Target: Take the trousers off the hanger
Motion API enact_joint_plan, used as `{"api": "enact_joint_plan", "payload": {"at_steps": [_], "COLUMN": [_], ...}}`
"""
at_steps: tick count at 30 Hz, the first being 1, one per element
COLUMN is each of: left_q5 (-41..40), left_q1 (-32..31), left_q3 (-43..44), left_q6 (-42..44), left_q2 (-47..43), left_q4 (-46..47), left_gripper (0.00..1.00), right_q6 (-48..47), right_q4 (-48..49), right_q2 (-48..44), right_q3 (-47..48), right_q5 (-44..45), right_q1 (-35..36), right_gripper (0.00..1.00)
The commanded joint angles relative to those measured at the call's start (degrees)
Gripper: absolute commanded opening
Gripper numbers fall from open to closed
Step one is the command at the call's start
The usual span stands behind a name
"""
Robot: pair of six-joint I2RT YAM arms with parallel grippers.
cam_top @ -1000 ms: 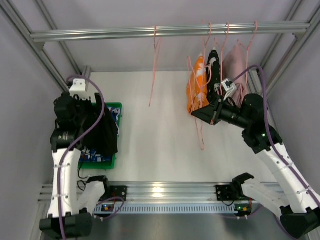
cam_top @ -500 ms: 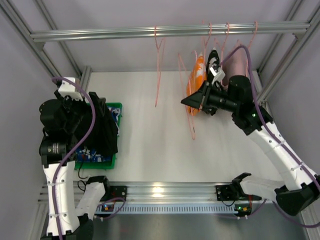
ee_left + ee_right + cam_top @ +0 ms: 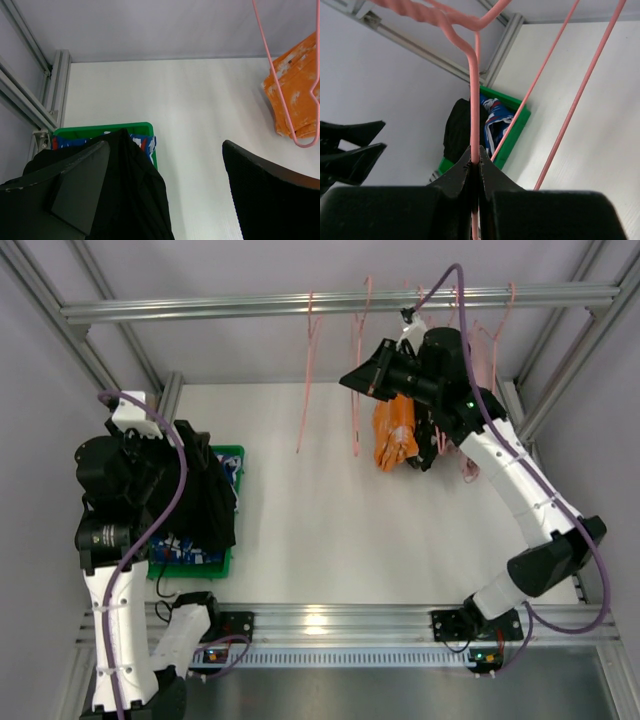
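With right tool (image 3: 475,162) clenched on the pink hanger (image 3: 475,100) by its neck and left tool (image 3: 170,185) released above the black trousers (image 3: 135,200), seat hook squarely on the rail (image 3: 250,306) before letting go.

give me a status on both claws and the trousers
Left claw open, empty, by green bin. Right claw shut on bare pink hanger, up by the rail. Black trousers draped over bin. Orange garment hanging beside right arm.

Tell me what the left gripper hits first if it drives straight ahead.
Probably the back wall; the open left gripper has nothing between its fingers. Depth is unclear.
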Motion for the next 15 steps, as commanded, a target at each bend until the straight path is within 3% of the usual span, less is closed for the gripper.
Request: {"api": "enact_joint_plan", "payload": {"at_steps": [1, 8, 15], "left_q5": [-0.3, -2.3, -2.4], "left_q1": [0.1, 0.1, 0.1], "left_q3": [0.8, 0.0, -1.4], "left_q6": [-1.3, -0.6, -0.1], "left_q2": [-0.5, -1.9, -1.6], "left_q4": [1.6, 0.7, 1.0], "left_gripper": [0.99, 0.99, 0.99], "right_q6": [-2.2, -4.3, -3.6], "right_q4": [-1.2, -0.3, 0.0], "right_q2": [3.3, 8.9, 9.5], "right_q3": [5.2, 10.4, 8.3], "right_q5": [2.1, 2.9, 2.7], "right_q1": [0.8, 0.6, -0.4], "right_gripper": [0.00, 0.00, 0.00]}}
